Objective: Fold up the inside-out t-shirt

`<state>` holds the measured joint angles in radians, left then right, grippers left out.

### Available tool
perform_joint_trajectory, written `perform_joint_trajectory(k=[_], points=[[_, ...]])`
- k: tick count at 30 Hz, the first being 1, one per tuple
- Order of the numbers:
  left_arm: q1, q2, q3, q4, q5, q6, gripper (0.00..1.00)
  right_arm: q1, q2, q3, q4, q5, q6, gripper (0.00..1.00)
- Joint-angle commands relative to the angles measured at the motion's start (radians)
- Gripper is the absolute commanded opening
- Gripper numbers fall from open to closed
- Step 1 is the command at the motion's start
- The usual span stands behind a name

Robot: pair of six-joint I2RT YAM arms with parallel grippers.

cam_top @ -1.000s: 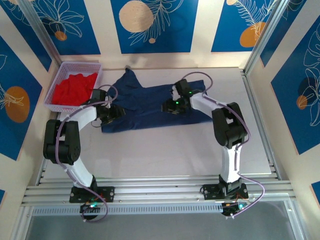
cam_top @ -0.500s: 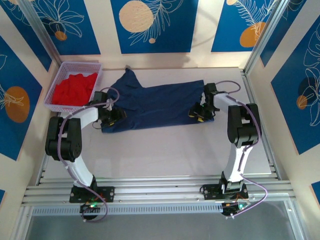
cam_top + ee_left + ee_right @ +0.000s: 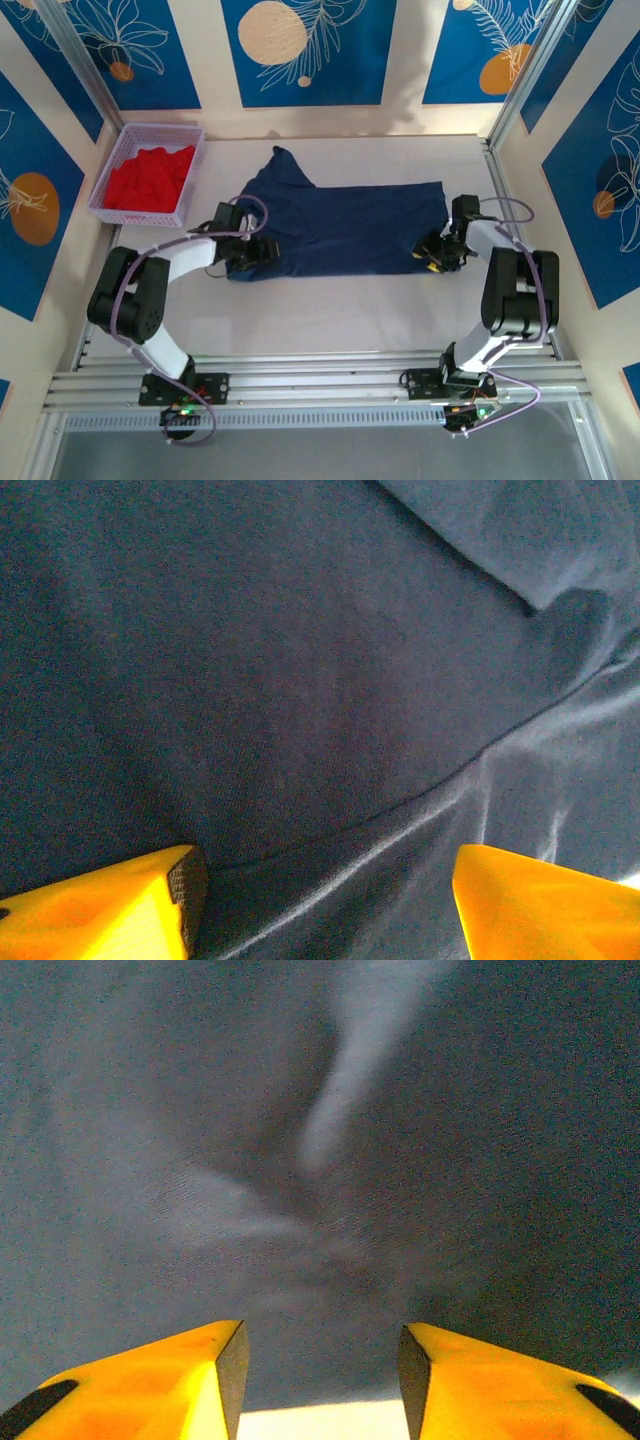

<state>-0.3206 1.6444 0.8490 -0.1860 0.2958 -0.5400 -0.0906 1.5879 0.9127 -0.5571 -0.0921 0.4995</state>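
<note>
- Since a second ago the right arm has swung from the middle of the shirt (image 3: pixel 340 225) out to its right end. The shirt has slid right and toward the arm bases, and it lies stretched wider.
- The left gripper (image 3: pixel 258 252) has also shifted right and nearer, keeping to the shirt's left end.
- The shirt is navy and spread flat across the middle of the counter (image 3: pixel 350 320), long side running left to right. One sleeve (image 3: pixel 281 160) pokes up toward the far wall.
- The left gripper sits at the near-left corner of the shirt, low on the cloth.
- In the left wrist view its jaws are released and stand wide apart. Flat navy cloth (image 3: pixel 300 680) fills the gap, and we see none bunched between them. A seam line runs across the cloth, and a paler flap lies at top right.
- The right gripper (image 3: pixel 432 258) sits at the shirt's near-right corner.
- In the right wrist view its jaws are also released, with a narrower gap. Between them we see wrinkled cloth (image 3: pixel 300 1160) ahead and a strip of pale counter at the bottom.
- We cannot tell whether either set of tips presses on the cloth.
- A basket (image 3: pixel 163 128) at far left holds a red garment (image 3: pixel 148 178), well apart from the shirt.
</note>
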Motion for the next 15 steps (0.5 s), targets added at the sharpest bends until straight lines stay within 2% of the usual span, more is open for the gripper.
perform_joint_trajectory(k=[1,7,11,15], points=[[-0.008,-0.044,-0.039,-0.040,-0.025,-0.041,0.68,0.128,-0.059,0.047,0.082,-0.024,-0.069,0.48],[0.001,-0.159,-0.026,-0.096,-0.111,-0.011,0.69,0.434,0.082,0.253,0.168,-0.086,-0.088,0.51],[0.027,-0.187,-0.046,-0.115,-0.068,-0.005,0.69,0.550,0.240,0.401,0.226,-0.129,-0.058,0.52],[0.029,-0.197,-0.082,-0.102,-0.020,-0.009,0.68,0.600,0.405,0.568,0.214,-0.129,-0.012,0.51]])
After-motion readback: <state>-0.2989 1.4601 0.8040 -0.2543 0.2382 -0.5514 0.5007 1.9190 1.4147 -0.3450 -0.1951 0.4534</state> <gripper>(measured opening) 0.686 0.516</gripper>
